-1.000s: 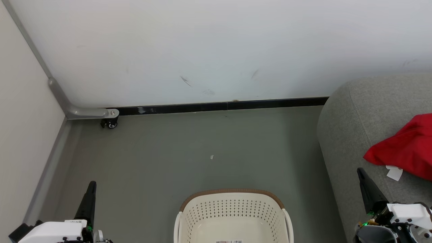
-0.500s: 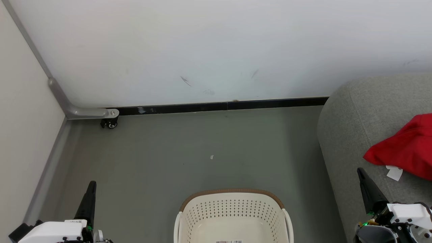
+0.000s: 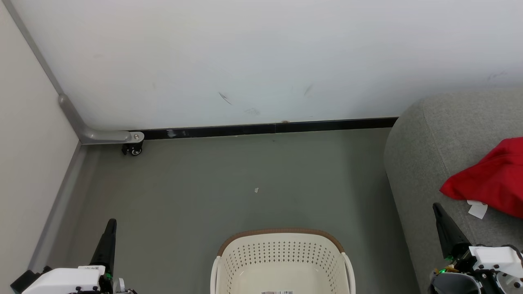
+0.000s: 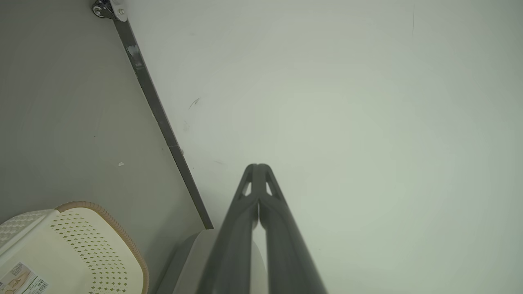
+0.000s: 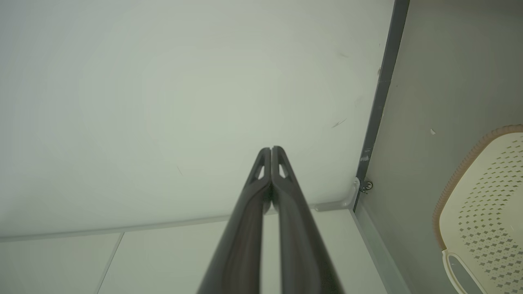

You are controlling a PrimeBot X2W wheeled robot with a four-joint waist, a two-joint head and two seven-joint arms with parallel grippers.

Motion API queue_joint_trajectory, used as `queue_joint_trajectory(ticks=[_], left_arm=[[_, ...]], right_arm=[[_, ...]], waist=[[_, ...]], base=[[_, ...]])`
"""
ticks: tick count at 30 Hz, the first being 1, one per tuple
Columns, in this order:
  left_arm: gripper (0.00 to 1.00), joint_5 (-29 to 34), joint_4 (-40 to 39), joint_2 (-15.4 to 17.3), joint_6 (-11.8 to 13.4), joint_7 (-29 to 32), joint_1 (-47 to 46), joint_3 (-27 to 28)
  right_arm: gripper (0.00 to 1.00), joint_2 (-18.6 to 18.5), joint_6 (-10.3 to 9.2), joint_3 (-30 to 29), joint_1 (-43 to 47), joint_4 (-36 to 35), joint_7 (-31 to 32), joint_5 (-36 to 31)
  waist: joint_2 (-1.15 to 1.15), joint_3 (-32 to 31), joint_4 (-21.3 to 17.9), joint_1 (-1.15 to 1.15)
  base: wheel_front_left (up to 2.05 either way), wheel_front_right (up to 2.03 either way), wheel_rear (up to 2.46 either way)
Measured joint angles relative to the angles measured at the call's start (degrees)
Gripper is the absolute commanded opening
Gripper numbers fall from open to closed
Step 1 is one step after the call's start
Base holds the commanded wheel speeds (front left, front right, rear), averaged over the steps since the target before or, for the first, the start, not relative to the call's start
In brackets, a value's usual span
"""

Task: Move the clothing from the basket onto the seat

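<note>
Your left gripper (image 4: 258, 166) pressed fully closed, your right gripper (image 5: 271, 149) closed too, basket (image 3: 282, 241) on the floor (image 3: 204, 183) between them, red clothing (image 3: 490, 179) lying on the seat (image 3: 429, 134) just beyond the right one.

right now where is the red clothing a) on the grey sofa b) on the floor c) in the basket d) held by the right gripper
a: the red clothing lies on the grey sofa, to the right of the basket.
</note>
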Motion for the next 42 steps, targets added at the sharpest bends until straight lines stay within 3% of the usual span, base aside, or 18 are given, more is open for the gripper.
queue_joint_trajectory(ticks=[42], left_arm=[[0.00, -0.02, -0.07, 0.00, 0.00, 0.00, 0.00, -0.01]], right_arm=[[0.00, 0.37, 0.00, -0.54, -0.01, 0.04, 0.49, -0.42]], waist=[[0.00, 0.00, 0.00, 0.00]], base=[[0.00, 0.00, 0.00]])
